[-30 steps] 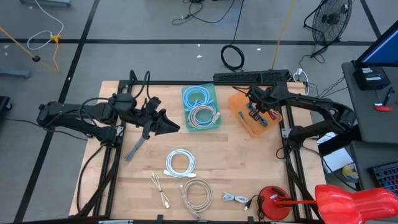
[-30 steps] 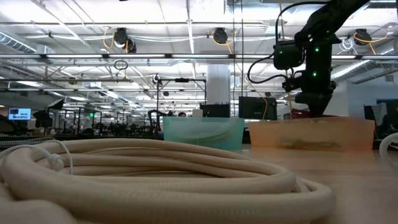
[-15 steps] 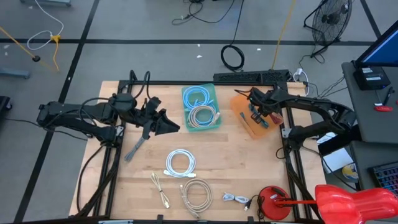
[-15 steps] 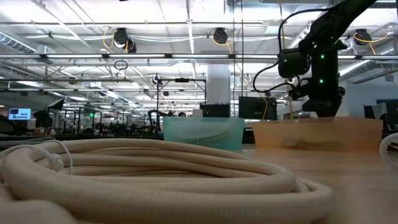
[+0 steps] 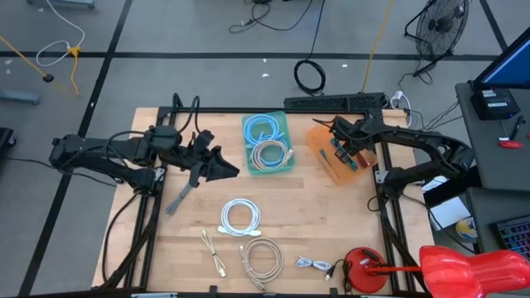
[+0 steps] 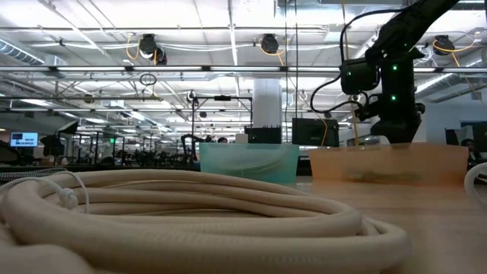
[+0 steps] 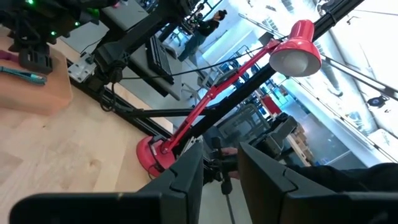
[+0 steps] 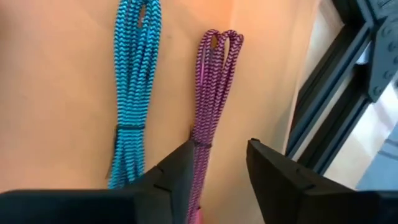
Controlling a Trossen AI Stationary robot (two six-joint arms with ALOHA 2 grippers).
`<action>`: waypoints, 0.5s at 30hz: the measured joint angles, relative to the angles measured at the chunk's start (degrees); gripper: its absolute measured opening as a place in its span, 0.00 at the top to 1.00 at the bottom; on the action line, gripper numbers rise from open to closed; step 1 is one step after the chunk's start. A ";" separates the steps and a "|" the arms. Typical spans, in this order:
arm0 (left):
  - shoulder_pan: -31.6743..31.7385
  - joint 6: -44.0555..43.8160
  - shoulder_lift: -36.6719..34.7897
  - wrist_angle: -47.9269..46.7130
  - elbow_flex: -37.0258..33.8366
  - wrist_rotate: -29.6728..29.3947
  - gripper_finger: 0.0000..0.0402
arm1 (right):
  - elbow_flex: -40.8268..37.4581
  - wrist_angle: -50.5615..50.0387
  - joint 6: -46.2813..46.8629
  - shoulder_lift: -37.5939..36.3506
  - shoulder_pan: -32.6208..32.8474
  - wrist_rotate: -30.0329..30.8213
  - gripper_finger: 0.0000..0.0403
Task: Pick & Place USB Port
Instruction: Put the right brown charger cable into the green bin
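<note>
High view: right hand (image 5: 341,151) sits over the orange bin (image 5: 325,165) at the table's (image 5: 166,240) far right corner; left hand (image 5: 222,167) waits mid-table beside the teal bin (image 5: 286,136), which holds two coiled cables. More coils lie loose on the near half of the table. Low view: right arm drops into the orange bin (image 6: 388,164) from above; a thick cream cable (image 6: 190,205) fills the foreground. Left wrist view: left fingers (image 7: 186,180) stand slightly apart with nothing between them, a red lamp (image 7: 297,53) beyond. Right wrist view: right hand (image 8: 217,165) is released, fingers parted, nothing gripped; the magenta cable (image 8: 211,93) lies flat on the bin floor just beyond it, beside the blue cable (image 8: 132,87). Judgement: placement looks complete. To finish well, lift straight up with the fingers parted so neither tip drags the magenta bundle or snags its loops.
</note>
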 joint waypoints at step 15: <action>0.01 1.65 0.02 0.02 0.00 0.11 0.75 | 11.06 21.69 18.78 -2.72 7.32 -44.73 0.61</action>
